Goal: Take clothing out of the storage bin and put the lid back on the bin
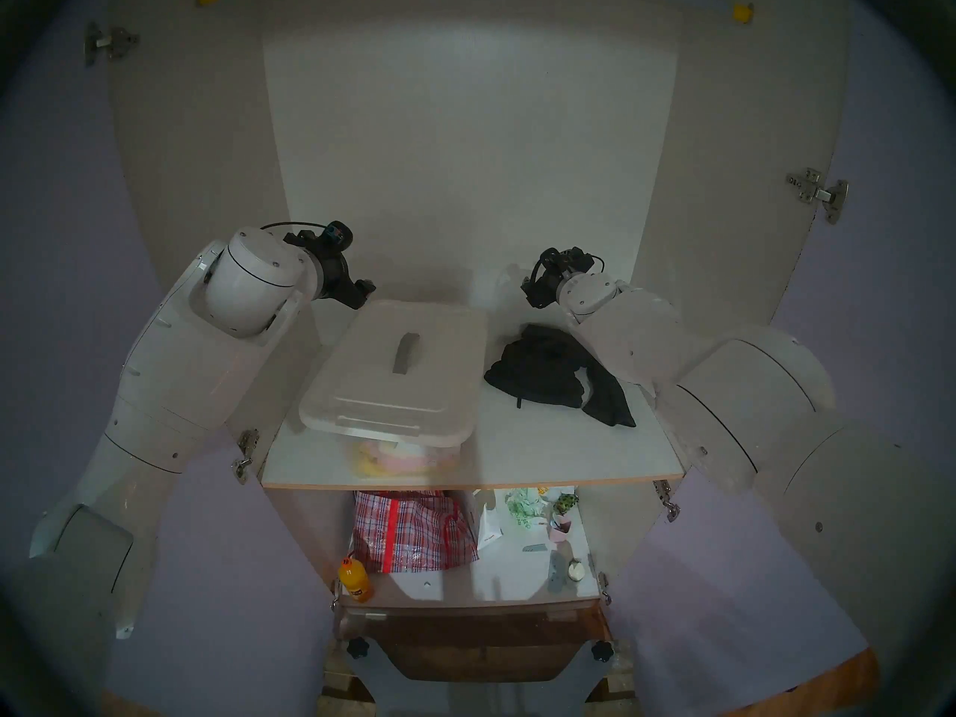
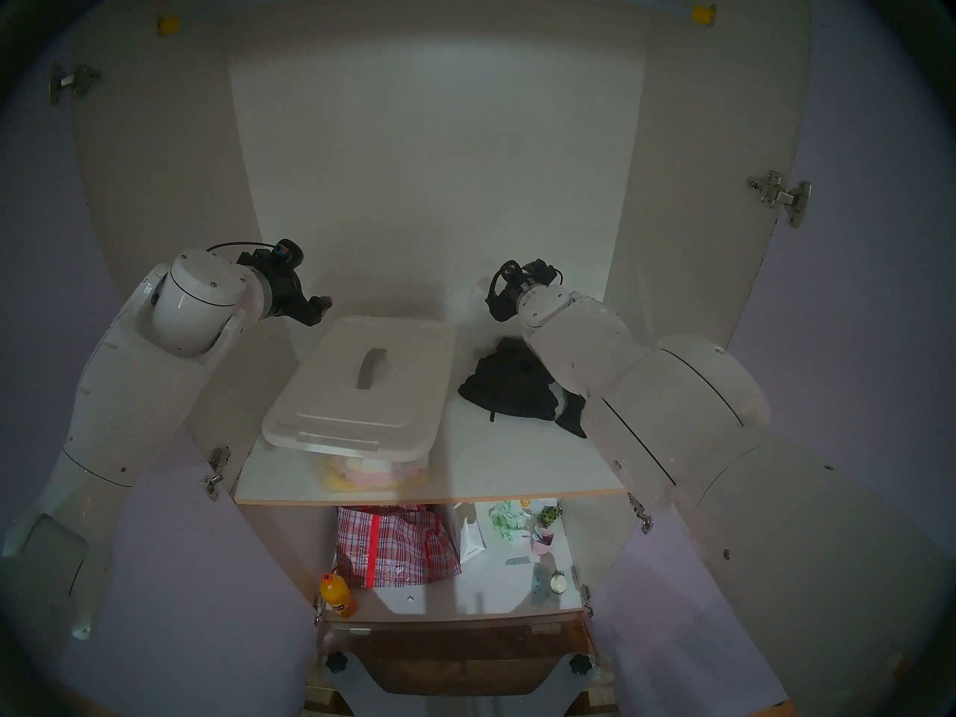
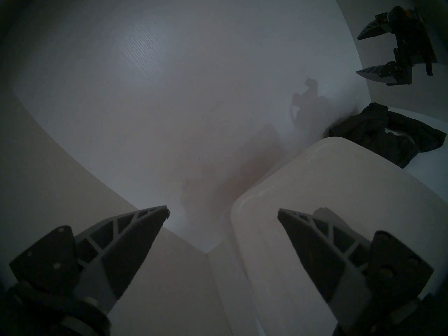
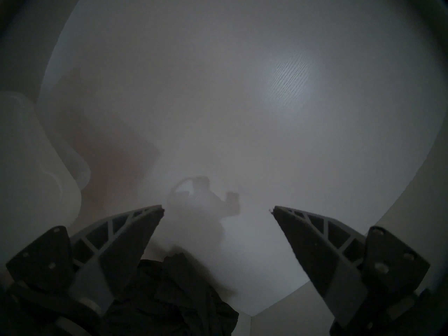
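The white lid [image 1: 362, 379] with its grey strip handle [image 1: 407, 354] lies on top of the clear storage bin [image 1: 445, 454] on the upper shelf. Pink and yellow cloths show through the bin's front wall. The black clothing [image 1: 553, 379] lies in a heap on the shelf to the right of the bin. My left gripper [image 1: 362, 293] is open and empty, above the lid's far left corner [image 3: 315, 195]. My right gripper [image 1: 533, 286] is open and empty, above the far end of the clothing [image 4: 169, 299].
The shelf [image 1: 465, 473] sits inside a white cabinet with back and side walls close around both arms. On the lower shelf are a red-and-white checked bag [image 1: 414, 529], an orange bottle [image 1: 355, 579] and several small items [image 1: 543, 514].
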Available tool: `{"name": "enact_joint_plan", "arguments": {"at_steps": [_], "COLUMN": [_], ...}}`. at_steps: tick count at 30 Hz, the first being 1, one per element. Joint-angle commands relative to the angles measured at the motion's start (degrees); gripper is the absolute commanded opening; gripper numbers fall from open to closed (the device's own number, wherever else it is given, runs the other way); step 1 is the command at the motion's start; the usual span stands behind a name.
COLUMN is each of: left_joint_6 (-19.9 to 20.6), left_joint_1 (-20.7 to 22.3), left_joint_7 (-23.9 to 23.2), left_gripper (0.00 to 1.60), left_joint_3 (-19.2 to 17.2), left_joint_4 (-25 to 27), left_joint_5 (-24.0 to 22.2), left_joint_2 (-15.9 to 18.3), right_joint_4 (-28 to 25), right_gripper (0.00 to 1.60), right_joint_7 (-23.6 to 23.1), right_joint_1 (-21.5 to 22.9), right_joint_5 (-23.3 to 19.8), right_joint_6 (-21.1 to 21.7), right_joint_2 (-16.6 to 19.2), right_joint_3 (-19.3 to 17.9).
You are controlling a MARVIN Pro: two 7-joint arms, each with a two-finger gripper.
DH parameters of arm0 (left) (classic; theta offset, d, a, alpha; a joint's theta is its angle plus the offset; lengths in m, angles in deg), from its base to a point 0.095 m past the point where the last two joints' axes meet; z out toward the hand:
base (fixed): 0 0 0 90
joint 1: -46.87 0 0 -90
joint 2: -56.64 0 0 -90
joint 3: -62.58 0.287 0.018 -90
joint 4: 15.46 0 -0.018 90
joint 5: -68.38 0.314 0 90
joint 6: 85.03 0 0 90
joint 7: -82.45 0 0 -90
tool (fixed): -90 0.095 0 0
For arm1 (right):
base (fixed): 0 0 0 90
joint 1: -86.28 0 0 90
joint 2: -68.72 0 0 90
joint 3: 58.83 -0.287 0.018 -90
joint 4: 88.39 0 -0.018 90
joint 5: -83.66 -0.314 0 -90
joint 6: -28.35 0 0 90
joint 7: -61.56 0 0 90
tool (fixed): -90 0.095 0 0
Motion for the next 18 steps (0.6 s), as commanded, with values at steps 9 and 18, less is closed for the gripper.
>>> {"name": "enact_joint_plan", "arguments": {"at_steps": [9,18], "left_joint_6": [-0.3,-0.3], "left_joint_1": [1.5,1.5], "left_joint_7": [0.2,0.3], "left_gripper": [1.6,1.6], "left_joint_3": [-0.7,-0.7], "left_joint_4": [1.0,0.9], "left_joint_5": [0.0,0.0], "left_joint_2": [0.0,0.0], "right_joint_4": [0.6,1.3], "right_gripper": [1.6,1.6], "right_joint_7": [3.0,4.1], "right_joint_1": [-3.3,-4.0], "right_joint_5": [2.6,4.1], "right_joint_6": [-0.5,0.0], "right_joint_2": [0.8,2.1], "right_joint_3": [2.5,4.0]}}
